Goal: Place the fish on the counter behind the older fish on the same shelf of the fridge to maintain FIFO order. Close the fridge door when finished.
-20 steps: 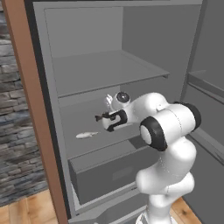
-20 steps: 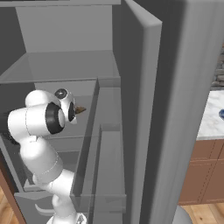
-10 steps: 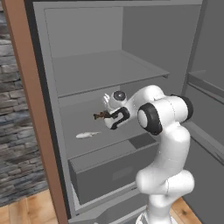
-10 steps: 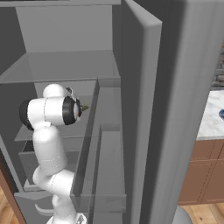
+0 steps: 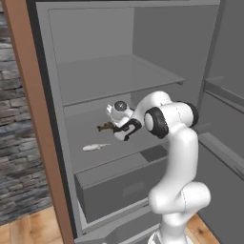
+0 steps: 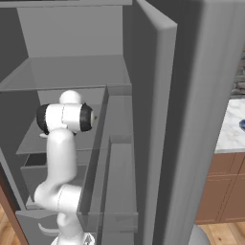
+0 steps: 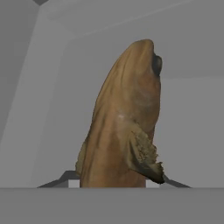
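Note:
My gripper is shut on the dark brown fish, holding it inside the fridge a little above the shelf. The older fish, pale and silvery, lies on that shelf, below the brown fish and nearer the front left. In the hand view the brown fish stands up from between the fingers of the gripper, its head towards the fridge's grey back wall. The fridge door stands open on the right. A corner of the white counter shows beyond the door.
A higher grey panel spans the fridge above the gripper. A grey drawer box sits under the shelf. A brown wood panel frames the fridge's left side, with a stone wall beyond. The door's inner bins jut out beside the arm.
The arm's elbow has swung up and in, reaching deeper into the fridge. The brown fish has shifted only slightly towards the back left, still gripped.

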{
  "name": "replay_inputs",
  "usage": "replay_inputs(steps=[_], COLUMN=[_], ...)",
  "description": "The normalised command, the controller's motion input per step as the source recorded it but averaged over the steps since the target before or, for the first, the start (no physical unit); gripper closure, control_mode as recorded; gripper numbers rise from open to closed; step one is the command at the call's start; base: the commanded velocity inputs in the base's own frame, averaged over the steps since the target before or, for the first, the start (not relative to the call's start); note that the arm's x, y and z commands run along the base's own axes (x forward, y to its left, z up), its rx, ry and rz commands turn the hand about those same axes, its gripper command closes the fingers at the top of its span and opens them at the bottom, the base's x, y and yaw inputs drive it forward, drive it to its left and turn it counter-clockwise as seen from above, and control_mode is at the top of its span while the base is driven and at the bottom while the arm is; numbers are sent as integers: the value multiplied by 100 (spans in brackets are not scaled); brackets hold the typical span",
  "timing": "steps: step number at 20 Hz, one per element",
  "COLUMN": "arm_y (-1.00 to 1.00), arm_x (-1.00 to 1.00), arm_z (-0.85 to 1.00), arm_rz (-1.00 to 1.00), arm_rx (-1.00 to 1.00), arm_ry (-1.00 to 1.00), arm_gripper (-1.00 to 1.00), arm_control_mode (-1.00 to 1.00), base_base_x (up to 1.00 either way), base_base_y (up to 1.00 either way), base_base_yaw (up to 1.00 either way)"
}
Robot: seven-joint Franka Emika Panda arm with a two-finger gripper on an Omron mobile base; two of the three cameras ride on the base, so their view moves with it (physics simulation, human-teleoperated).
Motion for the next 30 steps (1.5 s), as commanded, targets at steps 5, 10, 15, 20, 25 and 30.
replay_inputs(steps=[5,10,15,20,25,30], arm_y=[22,16,0,1,13,18], arm_x=[54,50,14,0,0,0], arm_z=[-18,-26,-64,-48,-42,-41], arm_rz=[0,0,0,0,1,4], arm_rx=[-1,0,0,0,0,0], arm_ry=[8,8,0,-9,-18,-21], arm_gripper=[100,100,-100,-100,-100,-100], arm_control_mode=[-100,-100,-100,-100,-100,-100], base_base_x=[0,0,0,0,0,0], base_base_y=[0,0,0,0,0,0], base_base_yaw=[0,0,0,0,0,0])
